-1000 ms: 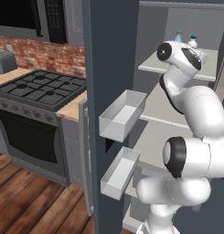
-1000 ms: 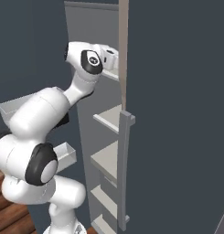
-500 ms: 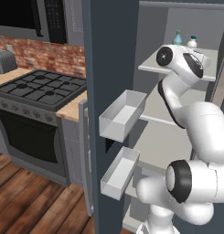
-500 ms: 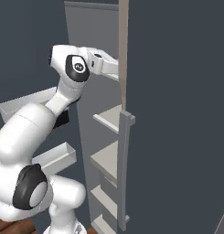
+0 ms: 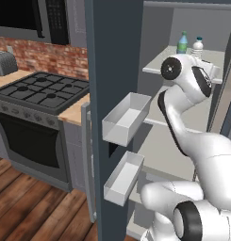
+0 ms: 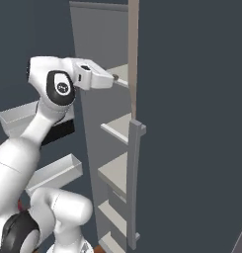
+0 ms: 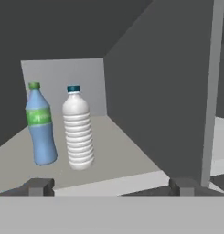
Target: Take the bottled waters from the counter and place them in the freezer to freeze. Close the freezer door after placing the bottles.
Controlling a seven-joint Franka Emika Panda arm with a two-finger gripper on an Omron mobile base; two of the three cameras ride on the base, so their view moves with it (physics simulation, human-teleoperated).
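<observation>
Both bottled waters stand upright, side by side, on the top shelf [image 7: 127, 167] of the freezer: a blue-tinted one with a green cap [image 7: 40, 128] [image 5: 182, 43] and a whitish one with a blue cap [image 7: 77, 132] [image 5: 197, 47]. My gripper [image 7: 113, 186] [image 6: 112, 77] hangs open in front of that shelf's edge, holding nothing and clear of both bottles. The freezer door [image 5: 114, 70] stands wide open on the left, with two white bins [image 5: 127, 117] on its inner side. The counter [image 5: 75, 109] shows as a tan strip beside the stove.
A black gas stove [image 5: 37, 92] and a toaster [image 5: 4, 63] sit left of the open door. In the right base view a slate-grey panel with a long bar handle [image 6: 135, 173] stands close on the right of the shelves. Lower shelves [image 6: 117, 175] lie below.
The arm has moved down to the top shelf's edge, facing the bottles. Its jaws have stayed open and both bottles have stayed where they stood.
</observation>
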